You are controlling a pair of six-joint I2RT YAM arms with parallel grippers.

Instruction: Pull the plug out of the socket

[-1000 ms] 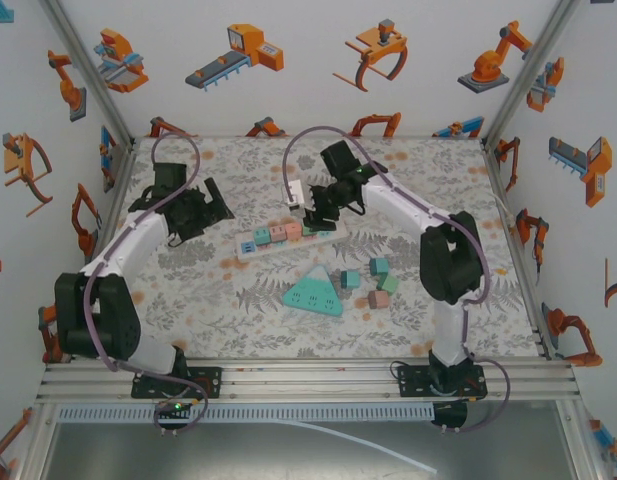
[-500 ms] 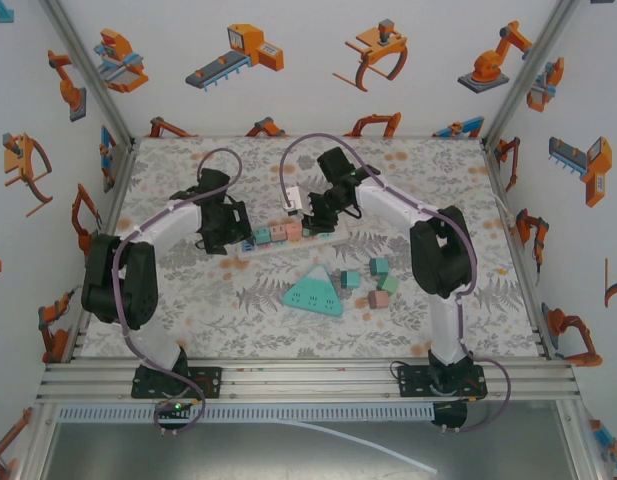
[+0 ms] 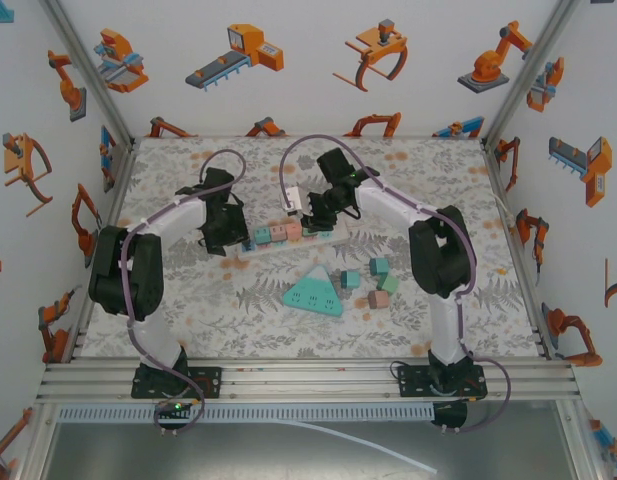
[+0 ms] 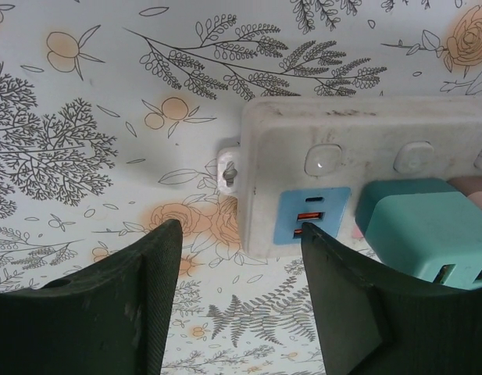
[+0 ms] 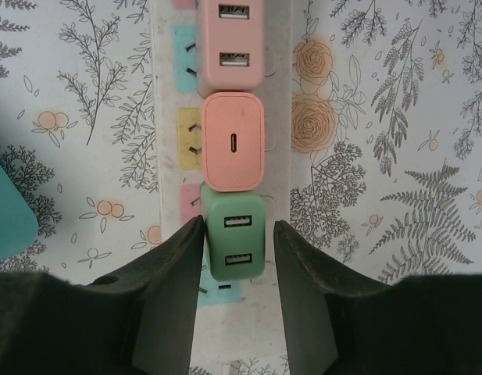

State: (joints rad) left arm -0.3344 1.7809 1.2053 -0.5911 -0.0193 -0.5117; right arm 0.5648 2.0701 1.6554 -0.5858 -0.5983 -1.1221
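left arm has swung in from the left side of the table (image 3: 188, 300) since the earlier frame, and the left gripper (image 3: 228, 238) now sits at the left end of the white power strip (image 3: 338, 233). right gripper (image 3: 314, 217) has kept its station over the strip, towards the right end.

left wrist view: jaws at middling width, straddling the end of the strip. one finger (image 4: 139, 305) stands clear of it, with tablecloth showing between. the other overlaps the strip's near edge beside the blue usb panel (image 4: 312, 217); contact cannot be told. a teal plug (image 4: 420, 226) sits just beside that finger, seated in the strip.

right wrist view: jaws narrow, closed in on the green plug (image 5: 234, 238) from both sides. green plug is seated in the strip, touching a pink plug (image 5: 233, 141) next in line.

a triangular teal socket (image 3: 313, 292) lies near the strip, apart from it.
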